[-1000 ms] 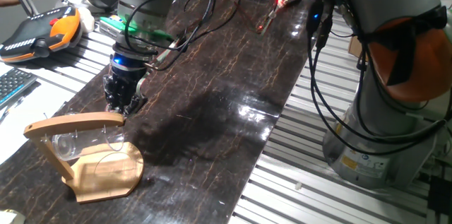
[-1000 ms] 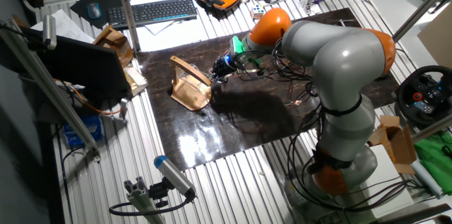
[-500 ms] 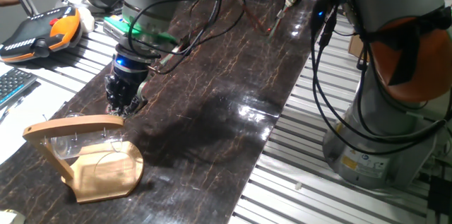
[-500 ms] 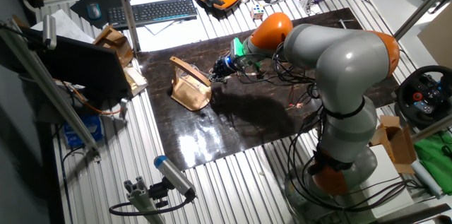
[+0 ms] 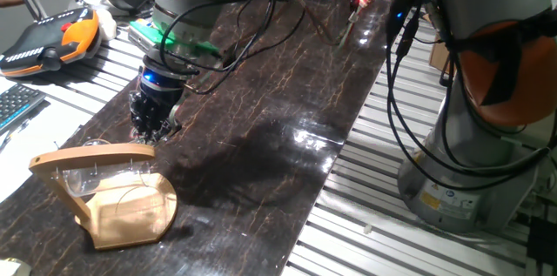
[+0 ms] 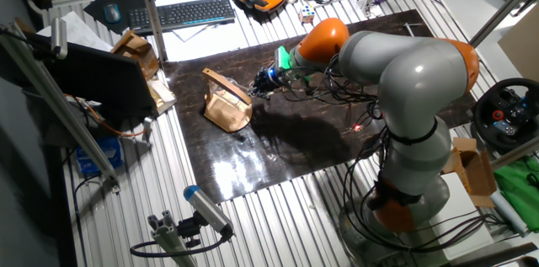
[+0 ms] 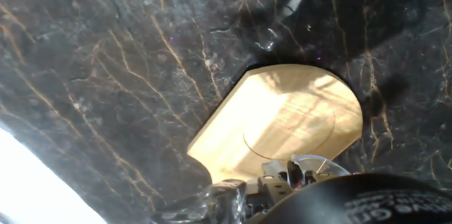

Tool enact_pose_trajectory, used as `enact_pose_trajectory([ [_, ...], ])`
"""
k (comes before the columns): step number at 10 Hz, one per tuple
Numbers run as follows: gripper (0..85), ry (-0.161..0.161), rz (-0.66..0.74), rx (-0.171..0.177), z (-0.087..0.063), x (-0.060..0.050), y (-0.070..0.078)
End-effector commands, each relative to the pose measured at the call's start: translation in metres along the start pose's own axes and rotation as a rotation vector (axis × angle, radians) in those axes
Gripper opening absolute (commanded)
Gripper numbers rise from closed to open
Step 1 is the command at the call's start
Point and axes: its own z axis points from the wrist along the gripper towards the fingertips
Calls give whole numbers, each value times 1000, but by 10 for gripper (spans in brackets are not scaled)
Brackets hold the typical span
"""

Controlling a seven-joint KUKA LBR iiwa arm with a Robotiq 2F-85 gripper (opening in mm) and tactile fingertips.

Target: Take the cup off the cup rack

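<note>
The cup (image 5: pixel 80 177) hung under the top bar of the rack (image 5: pixel 113 211), clear of the worktop (image 5: pixel 261 119). The tool (image 5: pixel 148 128) stood just beside the bar's end, positioned for approach; its finger spacing could not be determined.

Robotics lab. Grey-orange arm (image 6: pixel 404 73) on slotted aluminium frame bench; dark marble-look desk (image 5: pixel 287 93); orange teach pendant (image 5: pixel 48 39); keyboard (image 6: pixel 181 14) and mouse (image 6: pixel 113 13); loose cables (image 5: pixel 409 93); steering-wheel controller (image 6: pixel 505 115); cardboard boxes (image 6: pixel 466 166).
</note>
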Motion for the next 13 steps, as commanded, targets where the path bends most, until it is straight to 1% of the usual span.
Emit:
enact_pose_trajectory([
  [1, 130, -4, 1, -23, 0, 0, 1],
  [2, 123, -3, 4, -47, -1, 0, 1],
  [3, 120, -9, -2, -55, -1, 0, 1],
  [5, 117, -23, -18, -60, -2, 0, 2],
  [8, 107, -42, -32, -88, -4, 0, 6],
  [11, 103, -69, -35, -113, -5, 1, 10],
  [12, 103, -87, -27, -135, -5, 1, 11],
  [13, 103, -92, -24, -146, -5, 1, 11],
])
